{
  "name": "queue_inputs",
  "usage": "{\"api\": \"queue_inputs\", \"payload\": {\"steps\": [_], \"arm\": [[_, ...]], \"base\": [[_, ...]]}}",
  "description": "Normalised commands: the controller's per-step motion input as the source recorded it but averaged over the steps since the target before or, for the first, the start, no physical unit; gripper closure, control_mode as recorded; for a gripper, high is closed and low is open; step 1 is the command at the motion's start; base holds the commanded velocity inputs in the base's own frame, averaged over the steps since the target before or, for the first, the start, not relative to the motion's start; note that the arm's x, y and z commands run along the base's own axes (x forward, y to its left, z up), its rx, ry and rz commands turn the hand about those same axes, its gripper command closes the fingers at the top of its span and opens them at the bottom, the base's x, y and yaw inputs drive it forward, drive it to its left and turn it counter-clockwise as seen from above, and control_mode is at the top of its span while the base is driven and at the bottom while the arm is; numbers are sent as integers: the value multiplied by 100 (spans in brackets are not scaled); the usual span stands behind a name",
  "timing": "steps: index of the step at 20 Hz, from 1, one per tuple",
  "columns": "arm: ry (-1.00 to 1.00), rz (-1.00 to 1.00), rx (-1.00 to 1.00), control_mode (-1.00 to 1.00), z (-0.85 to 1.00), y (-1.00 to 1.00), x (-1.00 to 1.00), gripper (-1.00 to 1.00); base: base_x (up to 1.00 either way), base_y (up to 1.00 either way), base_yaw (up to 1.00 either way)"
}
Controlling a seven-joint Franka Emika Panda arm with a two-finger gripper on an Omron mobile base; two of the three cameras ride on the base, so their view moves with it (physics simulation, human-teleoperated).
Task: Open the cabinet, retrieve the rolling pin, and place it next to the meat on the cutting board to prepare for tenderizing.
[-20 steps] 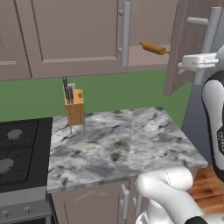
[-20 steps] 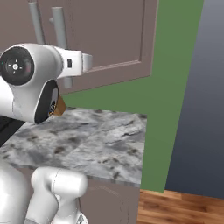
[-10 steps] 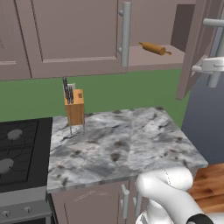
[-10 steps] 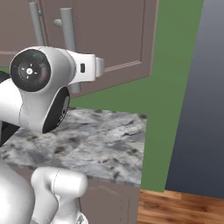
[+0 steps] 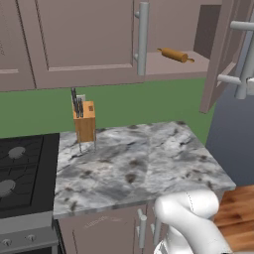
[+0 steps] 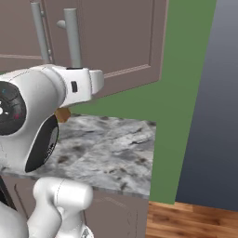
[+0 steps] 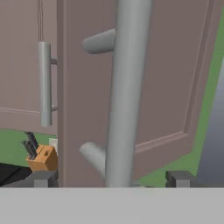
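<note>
The cabinet (image 5: pixel 218 54) stands open, its door swung out to the right in the left base view, edge toward the camera, with its long grey bar handle (image 7: pixel 124 92) facing away from the shelf. A closed cabinet door (image 5: pixel 82 39) with its own vertical handle sits just left of the opening. Below them the marbled grey tabletop (image 5: pixel 134 166) runs from the black stove (image 5: pixel 22 173) to the right-hand corner. On the tabletop near the stove stands a wooden knife block (image 5: pixel 84 120). Inside the open cabinet the rolling pin (image 5: pixel 174 55) lies on the shelf, angled. In the hand view the end effector (image 7: pixel 113 178) has its fingertips (image 7: pixel 179 177) spread apart on either side of the door handle, not clamped on it
</note>
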Motion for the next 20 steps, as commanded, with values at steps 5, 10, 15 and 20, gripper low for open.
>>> {"api": "queue_inputs", "payload": {"steps": [5, 10, 15, 20], "arm": [[-8, 0, -11, -100, 0, 7, -95, -100], [-1, -5, -19, -100, 0, 49, -64, -100], [0, -11, -25, -100, 0, 75, -20, -100], [1, -14, -26, -100, 0, 79, 1, -100]], "base": [[0, 0, 0], [0, 0, 0], [0, 0, 0], [0, 0, 0]]}}
